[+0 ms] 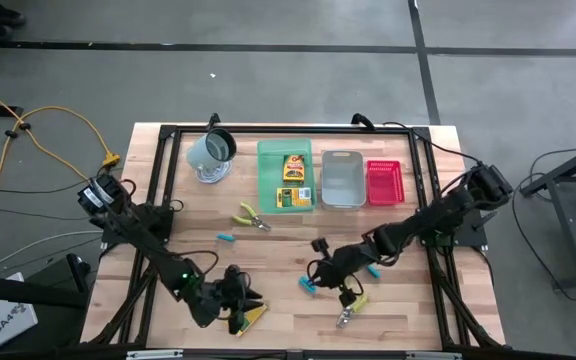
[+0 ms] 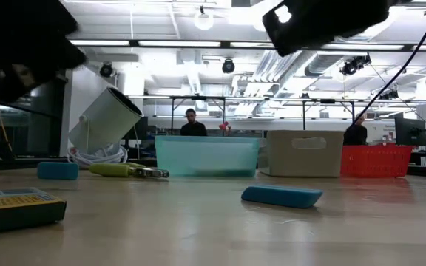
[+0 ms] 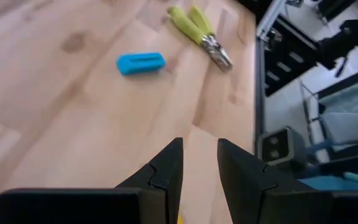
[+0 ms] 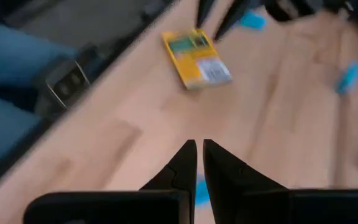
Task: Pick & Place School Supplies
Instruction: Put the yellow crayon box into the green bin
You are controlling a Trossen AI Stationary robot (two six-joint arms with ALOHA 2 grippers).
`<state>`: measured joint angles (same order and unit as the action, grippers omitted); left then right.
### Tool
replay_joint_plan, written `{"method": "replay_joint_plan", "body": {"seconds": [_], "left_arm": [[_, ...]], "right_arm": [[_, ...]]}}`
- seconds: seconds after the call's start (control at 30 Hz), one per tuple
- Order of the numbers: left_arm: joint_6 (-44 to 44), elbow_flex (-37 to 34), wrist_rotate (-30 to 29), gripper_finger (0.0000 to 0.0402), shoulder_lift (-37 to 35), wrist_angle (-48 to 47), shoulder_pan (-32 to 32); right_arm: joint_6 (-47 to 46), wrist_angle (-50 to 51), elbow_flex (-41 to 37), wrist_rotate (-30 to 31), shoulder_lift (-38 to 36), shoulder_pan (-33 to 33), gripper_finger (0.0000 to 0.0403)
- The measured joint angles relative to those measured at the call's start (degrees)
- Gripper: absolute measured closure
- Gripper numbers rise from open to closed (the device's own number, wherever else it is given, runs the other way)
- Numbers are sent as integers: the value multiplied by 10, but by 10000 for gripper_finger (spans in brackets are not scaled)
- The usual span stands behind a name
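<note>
From above, the green tray holds one yellow box and a second box just below it; these look placed. A third box lies at the table's near edge, well away from the tray, with the left gripper hovering right at it. One pair of yellow-handled pliers rests just in front of the tray, a cyan piece a little nearer. The right gripper hangs farther out from the tray, beside a cyan piece and the second pliers.

At table height, a cyan piece lies in front of the tray, the loose box far to its side.

The left wrist camera shows its fingers a narrow gap apart, holding nothing.

The right wrist camera shows its fingers nearly together, empty, the loose box ahead.

By my judgement, two boxes are done; one box, both pliers and the cyan pieces remain.
</note>
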<state>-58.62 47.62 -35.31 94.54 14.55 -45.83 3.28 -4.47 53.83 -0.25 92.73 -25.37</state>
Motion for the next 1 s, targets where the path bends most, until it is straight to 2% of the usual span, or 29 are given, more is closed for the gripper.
{"method": "replay_joint_plan", "body": {"seconds": [0.2, 0.57, 0.8, 1.0], "left_arm": [[-40, 0, 39, 305, 0, 1, -26], [-68, 0, 95, 305, 0, 0, -51], [-51, 0, 108, 305, 0, -19, -72], [-87, 0, 108, 305, 0, -83, -87]], "right_arm": [[-1, -63, 0, -44, 33, 6, 382], [-19, -121, 0, -123, 34, 8, 382], [-21, -134, 0, -137, 34, 11, 382], [-22, -138, 0, -135, 34, 12, 382]]}}
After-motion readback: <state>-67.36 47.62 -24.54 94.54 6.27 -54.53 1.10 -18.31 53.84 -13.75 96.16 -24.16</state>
